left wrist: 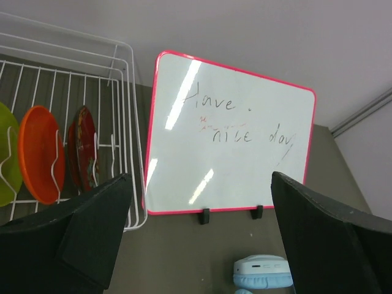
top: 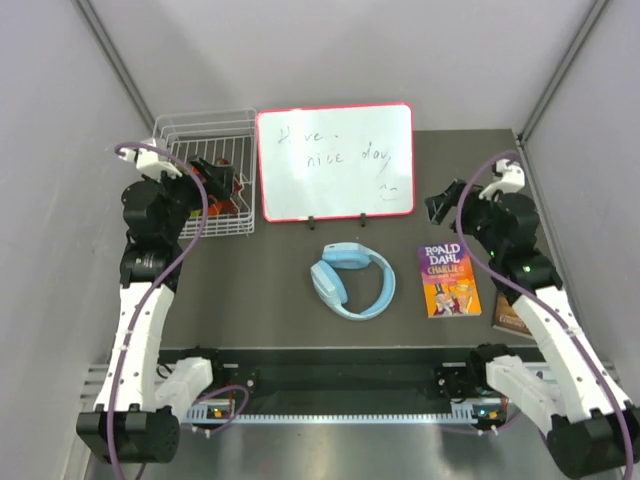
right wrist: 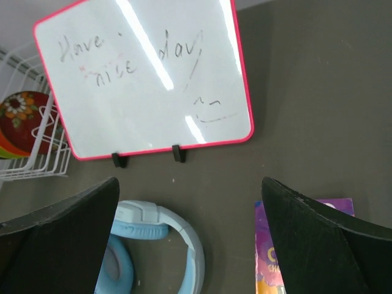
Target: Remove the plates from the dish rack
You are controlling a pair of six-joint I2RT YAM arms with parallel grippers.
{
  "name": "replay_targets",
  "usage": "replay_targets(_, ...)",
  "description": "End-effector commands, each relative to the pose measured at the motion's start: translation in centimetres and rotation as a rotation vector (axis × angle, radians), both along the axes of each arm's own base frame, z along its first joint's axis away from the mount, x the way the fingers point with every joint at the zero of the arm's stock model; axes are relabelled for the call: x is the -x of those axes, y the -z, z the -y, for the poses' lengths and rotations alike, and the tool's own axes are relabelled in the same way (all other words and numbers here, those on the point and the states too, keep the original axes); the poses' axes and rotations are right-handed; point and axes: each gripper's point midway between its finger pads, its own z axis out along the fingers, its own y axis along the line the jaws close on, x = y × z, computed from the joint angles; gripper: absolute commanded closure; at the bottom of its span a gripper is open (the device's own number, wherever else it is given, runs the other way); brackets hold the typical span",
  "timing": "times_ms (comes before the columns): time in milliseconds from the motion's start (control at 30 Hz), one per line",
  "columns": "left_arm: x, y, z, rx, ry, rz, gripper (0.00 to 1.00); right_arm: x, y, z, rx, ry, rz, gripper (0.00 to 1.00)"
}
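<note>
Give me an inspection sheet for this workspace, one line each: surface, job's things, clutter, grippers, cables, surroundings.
Surface: dark table, no spills seen.
Job's things: white rack at the far left corner, with a green plate, an orange plate and a red plate standing upright in it.
Clutter: whiteboard standing right of the rack; blue headphones mid-table; book; brown item partly under the right arm.
Grippers: left gripper open, empty, near the rack; right gripper open, empty.
Cables: purple cables looped along both arms, clear of the rack.
Surroundings: grey walls on three sides.
</note>
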Motion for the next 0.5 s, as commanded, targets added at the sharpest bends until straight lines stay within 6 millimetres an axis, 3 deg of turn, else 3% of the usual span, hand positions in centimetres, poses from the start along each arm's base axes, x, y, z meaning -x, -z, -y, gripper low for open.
replay_targets(0, -1.3, 0.8, -0.2, -0.059, 0.002, 0.024, 0.01, -1.6, -0.3, -0.4, 0.005, 0.005, -0.035, 0.00)
replay_targets(100, -1.9, 2.5, 1.2, -0.079, 0.094, -0.001, 0.01, -1.9, 1.0, -0.3, 0.023, 0.010, -0.052, 0.00)
replay_targets(200, -3.5, 3.4, 0.9, -0.101, 0.084, 0.005, 0.05, -2.1, 1.9, 0.9, 0.050, 0.075, -0.062, 0.01)
replay_targets(367, -7.6, 7.0, -2.3, -0.148, -0.084, -0.084, 0.08, -2.3, 3.1, 1.5, 0.099, 0.094, -0.090, 0.00)
replay_targets(467, -9.4, 9.1, -3.2, -0.170, -0.127, -0.115, 0.11, -2.5, 3.9, 1.7, 0.117, 0.100, -0.111, 0.00)
